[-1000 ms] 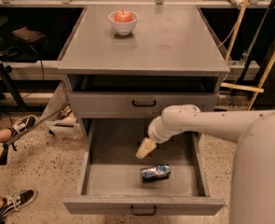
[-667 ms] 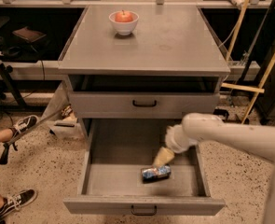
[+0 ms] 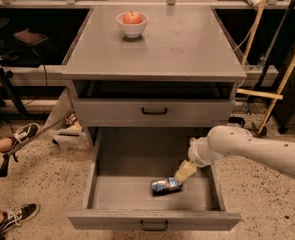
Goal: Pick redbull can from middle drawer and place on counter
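Note:
The redbull can (image 3: 166, 185) lies on its side on the grey floor of the open middle drawer (image 3: 117, 194), right of centre near the front. My gripper (image 3: 185, 172) reaches down into the drawer from the right and its cream tip sits just above and right of the can, touching or almost touching its right end. The counter (image 3: 187, 39) is the grey cabinet top above.
A white bowl (image 3: 132, 26) with a red apple stands at the back left of the counter. The taller upper drawer front (image 3: 154, 111) is shut above the open drawer. A person's feet and a pole lie on the floor at the left. Wooden sticks lean at the right.
My arm has swung right and the gripper has moved from the drawer's middle down to the right end of the can. The can has not moved.

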### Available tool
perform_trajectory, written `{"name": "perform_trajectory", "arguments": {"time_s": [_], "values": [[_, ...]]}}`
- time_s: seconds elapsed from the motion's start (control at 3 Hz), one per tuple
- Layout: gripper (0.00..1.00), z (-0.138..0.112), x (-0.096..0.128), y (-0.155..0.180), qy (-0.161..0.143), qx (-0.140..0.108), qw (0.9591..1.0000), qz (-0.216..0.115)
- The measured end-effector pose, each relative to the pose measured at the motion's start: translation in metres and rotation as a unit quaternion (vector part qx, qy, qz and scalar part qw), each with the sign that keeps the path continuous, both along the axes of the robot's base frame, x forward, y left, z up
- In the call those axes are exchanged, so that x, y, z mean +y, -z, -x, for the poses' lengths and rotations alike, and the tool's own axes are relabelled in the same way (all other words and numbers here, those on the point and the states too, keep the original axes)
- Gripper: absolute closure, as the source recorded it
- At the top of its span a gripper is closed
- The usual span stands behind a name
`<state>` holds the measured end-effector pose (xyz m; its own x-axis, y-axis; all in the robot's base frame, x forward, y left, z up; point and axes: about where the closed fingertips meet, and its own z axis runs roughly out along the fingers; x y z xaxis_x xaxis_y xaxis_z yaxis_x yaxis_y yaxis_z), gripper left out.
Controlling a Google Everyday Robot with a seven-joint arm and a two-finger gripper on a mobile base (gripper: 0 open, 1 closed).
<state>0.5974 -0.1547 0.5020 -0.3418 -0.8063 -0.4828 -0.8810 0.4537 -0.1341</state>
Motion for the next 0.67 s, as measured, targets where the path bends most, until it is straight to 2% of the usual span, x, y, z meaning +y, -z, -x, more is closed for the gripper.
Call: {"name": "perform_trajectory", "arguments": {"time_s": [0.33, 0.67], "values": [[0.0, -0.005, 0.003, 0.011, -0.003, -0.024, 0.9995, 0.017], [0.0, 0.009, 0.004, 0.051, -0.026, -0.038, 0.9962, 0.075]]}}
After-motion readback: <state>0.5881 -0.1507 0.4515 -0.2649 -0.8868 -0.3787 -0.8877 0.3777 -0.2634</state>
